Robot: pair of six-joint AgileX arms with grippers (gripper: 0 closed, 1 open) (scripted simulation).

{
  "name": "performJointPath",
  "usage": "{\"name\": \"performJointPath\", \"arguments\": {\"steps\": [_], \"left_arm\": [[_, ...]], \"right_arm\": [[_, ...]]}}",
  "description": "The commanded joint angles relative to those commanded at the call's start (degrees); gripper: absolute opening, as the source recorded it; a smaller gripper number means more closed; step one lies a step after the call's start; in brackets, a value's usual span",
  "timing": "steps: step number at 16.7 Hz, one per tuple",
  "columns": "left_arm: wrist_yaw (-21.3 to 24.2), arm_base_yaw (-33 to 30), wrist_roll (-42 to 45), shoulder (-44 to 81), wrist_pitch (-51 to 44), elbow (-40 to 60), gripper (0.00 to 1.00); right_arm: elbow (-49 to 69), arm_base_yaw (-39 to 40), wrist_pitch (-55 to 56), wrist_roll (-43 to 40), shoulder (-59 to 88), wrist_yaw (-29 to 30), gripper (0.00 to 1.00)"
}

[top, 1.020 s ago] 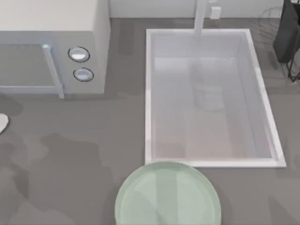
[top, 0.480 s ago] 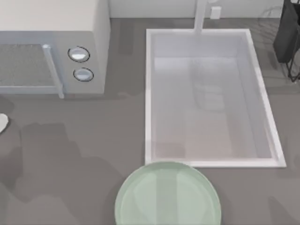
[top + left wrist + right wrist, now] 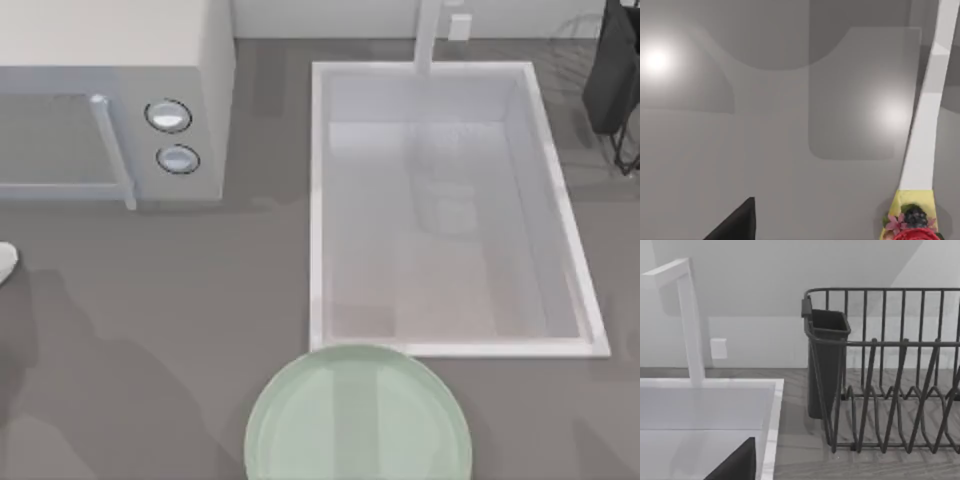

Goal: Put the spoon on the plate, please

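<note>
The spoon lies at the far left edge of the table, as it did a second ago, well apart from the plate at the near middle, which is bare. Only the shadows on the table's left have shifted, so an arm is likely closing in. Whether either end effector is spread or pressed together, I cannot tell.

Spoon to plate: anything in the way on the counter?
Nothing visible. Bare counter runs from the spoon, at the top view's left edge, to the plate at the bottom. Microwave and sink sit beyond that path.
</note>
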Motion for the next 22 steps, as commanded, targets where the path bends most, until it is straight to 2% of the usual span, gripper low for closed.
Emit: {"name": "performJointPath", "arguments": {"steps": [3, 6, 11, 22], "left_arm": [[-0.02, 0.12, -0.09, 2.93, 6.74, -3.96, 1.0], [0.12, -3.2, -3.07, 5.5, 12.25, -7.04, 1.0], [0.07, -4.25, -4.23, 6.22, 13.53, -7.42, 1.0], [0.07, -4.25, -4.23, 6.22, 13.53, -7.42, 0.17]], "right_arm": [[0.0, 0.0, 0.0, 0.0, 0.0, 0.0, 1.0], [0.0, 0.0, 0.0, 0.0, 0.0, 0.0, 1.0], [0.0, 0.0, 0.0, 0.0, 0.0, 0.0, 1.0], [0.0, 0.0, 0.0, 0.0, 0.0, 0.0, 1.0]]}}
